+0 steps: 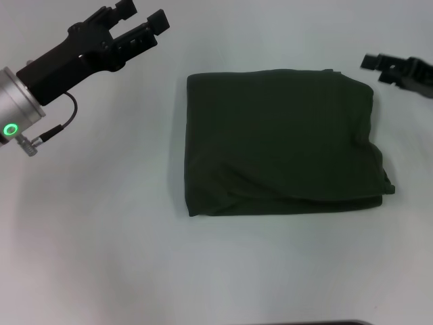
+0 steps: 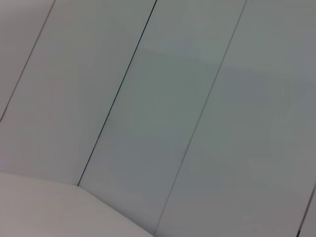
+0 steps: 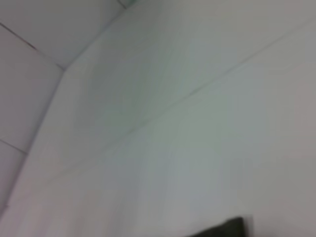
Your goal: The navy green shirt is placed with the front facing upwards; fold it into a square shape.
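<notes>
1. Left gripper (image 1: 142, 19) jaws spread apart, empty, above tabletop's (image 1: 101, 257) far-left part.
2. Right gripper (image 1: 379, 66) near right edge; I can't tell jaw state.
3. Navy green shirt (image 1: 281, 142) folded square-ish, mid-tabletop, btwn both grippers.

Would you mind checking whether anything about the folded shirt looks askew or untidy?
The navy green shirt is folded roughly square, but at its near right corner a layer bulges out past the edge, and creases run along the near side.
</notes>
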Robot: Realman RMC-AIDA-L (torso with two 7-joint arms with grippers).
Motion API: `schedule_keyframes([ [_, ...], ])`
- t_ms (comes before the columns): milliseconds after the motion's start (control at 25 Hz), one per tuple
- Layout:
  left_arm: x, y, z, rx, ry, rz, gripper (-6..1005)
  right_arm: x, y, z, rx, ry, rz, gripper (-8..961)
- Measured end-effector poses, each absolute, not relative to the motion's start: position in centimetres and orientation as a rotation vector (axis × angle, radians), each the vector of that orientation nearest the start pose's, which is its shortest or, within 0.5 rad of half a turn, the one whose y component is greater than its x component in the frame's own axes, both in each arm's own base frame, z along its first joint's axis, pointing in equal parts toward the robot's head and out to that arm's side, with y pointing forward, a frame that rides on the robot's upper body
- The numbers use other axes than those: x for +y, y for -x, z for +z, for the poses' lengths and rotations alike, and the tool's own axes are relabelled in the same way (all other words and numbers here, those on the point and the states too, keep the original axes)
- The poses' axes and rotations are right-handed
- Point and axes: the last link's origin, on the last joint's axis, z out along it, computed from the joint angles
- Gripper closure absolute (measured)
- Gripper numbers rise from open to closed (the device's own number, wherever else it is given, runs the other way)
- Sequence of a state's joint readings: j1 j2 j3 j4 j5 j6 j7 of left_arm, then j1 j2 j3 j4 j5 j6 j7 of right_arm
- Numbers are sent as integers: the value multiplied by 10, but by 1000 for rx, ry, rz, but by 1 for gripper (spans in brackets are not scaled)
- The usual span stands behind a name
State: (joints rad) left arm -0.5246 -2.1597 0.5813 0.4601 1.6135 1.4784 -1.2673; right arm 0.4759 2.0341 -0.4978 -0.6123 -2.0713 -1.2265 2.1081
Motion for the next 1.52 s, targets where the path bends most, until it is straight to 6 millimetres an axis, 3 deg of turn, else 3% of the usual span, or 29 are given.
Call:
schedule_keyframes([
  [200,340,245,-15,-774,2268,-1217,112,338,-332,57,1590,1979,873,263],
  [440,340,245,-15,-770,2269,-1214,112,333,-317,53,1576,2114,895,147],
  [920,339,245,-17,-759,2271,-1212,112,345,-307,11,1663,2186,774,164],
  [1200,338,245,-18,-761,2271,-1213,111,348,-293,0,1643,2244,795,173],
  [1520,337,247,-18,-769,2267,-1210,111,347,-309,-14,1696,2149,723,183],
])
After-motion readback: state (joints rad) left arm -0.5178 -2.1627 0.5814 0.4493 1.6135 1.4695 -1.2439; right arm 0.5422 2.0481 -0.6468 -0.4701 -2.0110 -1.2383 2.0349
